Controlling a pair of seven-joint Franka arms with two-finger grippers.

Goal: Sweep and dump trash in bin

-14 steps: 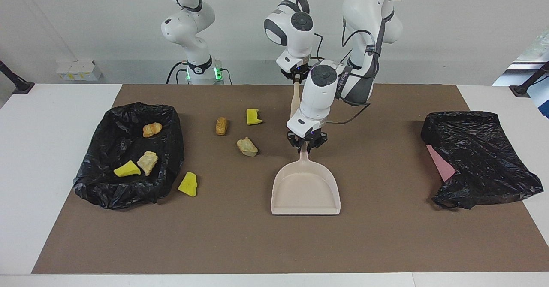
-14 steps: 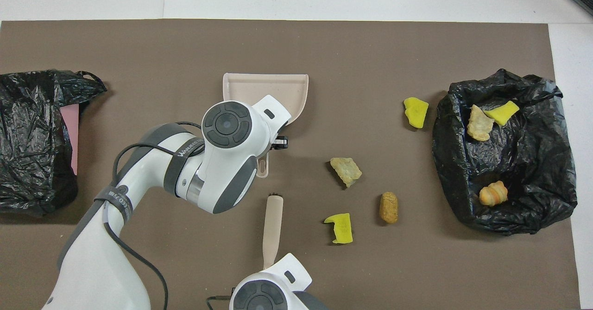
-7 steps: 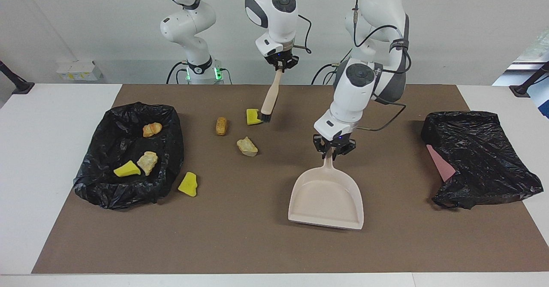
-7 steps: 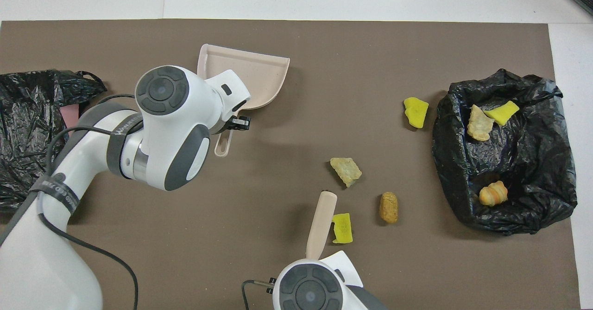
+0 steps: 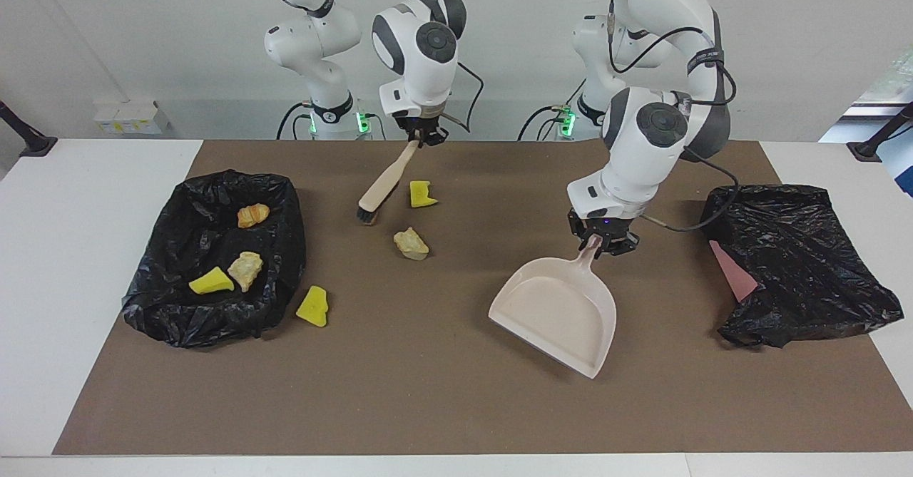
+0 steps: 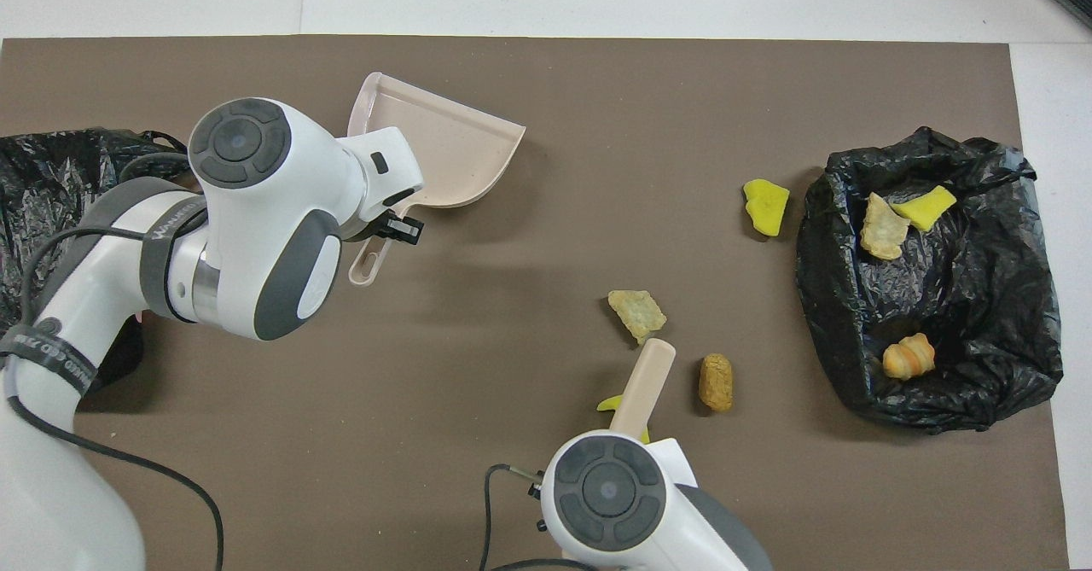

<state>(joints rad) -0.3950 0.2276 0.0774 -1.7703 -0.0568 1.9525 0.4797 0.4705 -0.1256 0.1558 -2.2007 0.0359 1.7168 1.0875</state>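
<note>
Holding the dustpan [image 5: 560, 309] by its handle, my left hand [image 5: 598, 240] pinches it mid-frame; right hand [image 5: 424, 137] pinches the brush [image 5: 379, 188], upper centre, beside loose trash [image 5: 411, 243].

Seven small chunks of trash: three lie in the black bin bag [image 5: 164, 306]: a yellow sponge piece [image 5: 210, 281], a beige lump [image 5: 245, 269], an orange-brown lump [image 5: 252, 214]. Four chunks [image 5: 412, 243] lie on the mat [image 5: 399, 406] beside the bag.
</note>
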